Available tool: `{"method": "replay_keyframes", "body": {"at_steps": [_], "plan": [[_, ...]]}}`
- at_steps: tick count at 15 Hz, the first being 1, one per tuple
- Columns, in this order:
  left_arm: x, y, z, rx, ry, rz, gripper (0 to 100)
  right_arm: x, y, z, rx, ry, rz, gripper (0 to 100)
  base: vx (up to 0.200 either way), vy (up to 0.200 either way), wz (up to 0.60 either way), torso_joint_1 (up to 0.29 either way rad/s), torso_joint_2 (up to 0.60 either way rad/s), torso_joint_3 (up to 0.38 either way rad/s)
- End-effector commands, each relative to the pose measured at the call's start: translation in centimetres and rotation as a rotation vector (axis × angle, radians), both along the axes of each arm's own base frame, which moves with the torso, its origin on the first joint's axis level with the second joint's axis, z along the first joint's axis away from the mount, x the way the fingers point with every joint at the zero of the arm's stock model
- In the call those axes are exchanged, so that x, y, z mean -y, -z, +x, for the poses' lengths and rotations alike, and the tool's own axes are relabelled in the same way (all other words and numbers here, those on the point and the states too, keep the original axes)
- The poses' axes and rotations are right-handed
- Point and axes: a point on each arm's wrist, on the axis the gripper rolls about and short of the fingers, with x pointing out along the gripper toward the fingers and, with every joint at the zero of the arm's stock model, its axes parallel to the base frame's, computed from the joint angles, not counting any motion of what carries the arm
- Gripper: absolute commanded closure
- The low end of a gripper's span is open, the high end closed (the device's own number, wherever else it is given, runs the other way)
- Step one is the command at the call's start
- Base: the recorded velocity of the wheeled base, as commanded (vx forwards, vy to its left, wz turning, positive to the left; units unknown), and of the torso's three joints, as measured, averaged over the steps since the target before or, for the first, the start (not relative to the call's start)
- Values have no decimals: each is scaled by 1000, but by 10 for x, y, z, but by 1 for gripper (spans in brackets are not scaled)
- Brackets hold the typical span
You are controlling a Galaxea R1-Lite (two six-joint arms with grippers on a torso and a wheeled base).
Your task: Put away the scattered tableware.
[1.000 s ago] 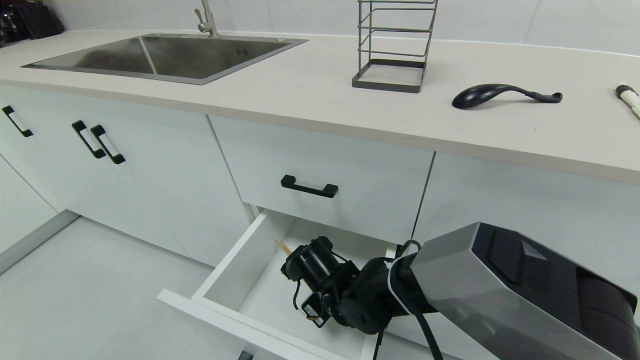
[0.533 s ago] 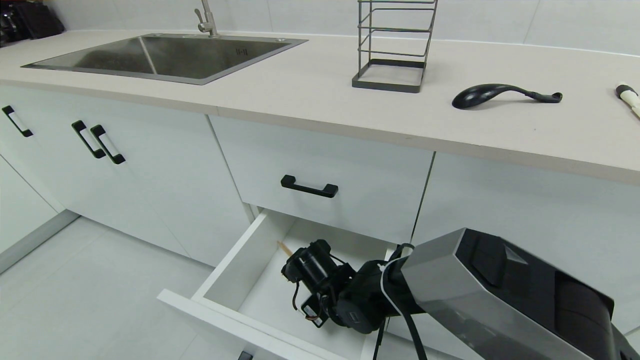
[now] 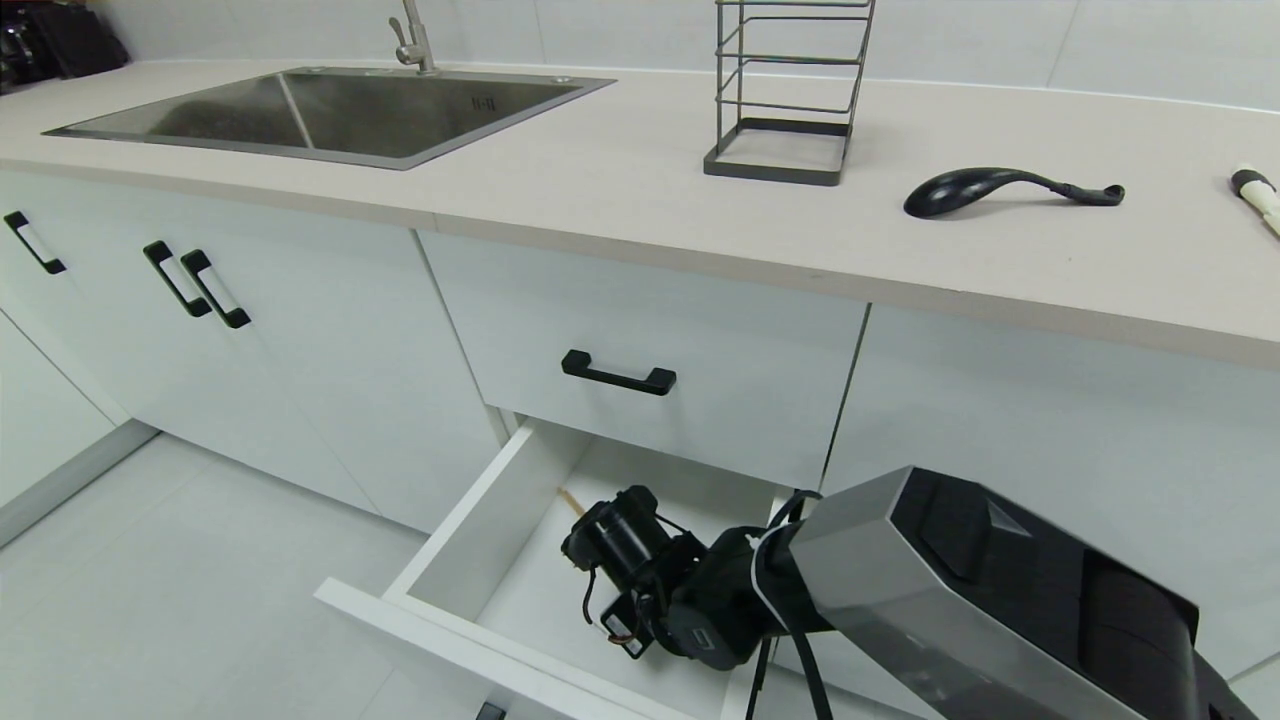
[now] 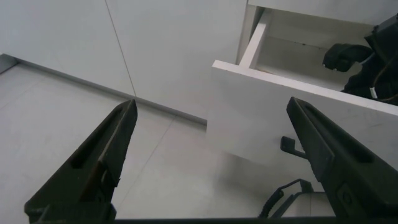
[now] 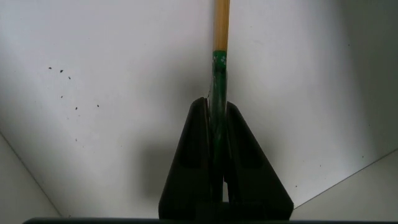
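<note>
Right wrist view: the right end effector (image 5: 217,112) is clamped on a chopstick (image 5: 221,31) at its green band, inside the open drawer (image 3: 470,520). Thin, light, stiff and smooth, it would likely swivel in a pinch, so a hold nearer mid-length seems steadier. The left end effector (image 4: 211,143) gapes wide.

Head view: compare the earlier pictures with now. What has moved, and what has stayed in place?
The right end effector, shut on the chopstick, sank slightly lower into the open drawer, and its arm slid in after it. The ladle, wire rack and sink stayed put.
</note>
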Motion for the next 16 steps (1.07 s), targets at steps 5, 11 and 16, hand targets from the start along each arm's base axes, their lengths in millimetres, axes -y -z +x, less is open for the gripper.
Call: {"method": "replay_keyframes", "body": {"at_steps": [5, 11, 16], "plan": [[0, 0, 0, 1, -1, 0, 0, -2, 2, 1, -1, -9, 1, 0, 0, 0, 0, 0, 0, 0], [0, 0, 0, 1, -1, 0, 0, 4, -52, -13, 50, -24, 73, 0, 0, 0, 0, 0, 0, 0], [0, 0, 0, 1, -1, 0, 0, 19, -107, -45, 92, -67, 136, 0, 0, 0, 0, 0, 0, 0]]}}
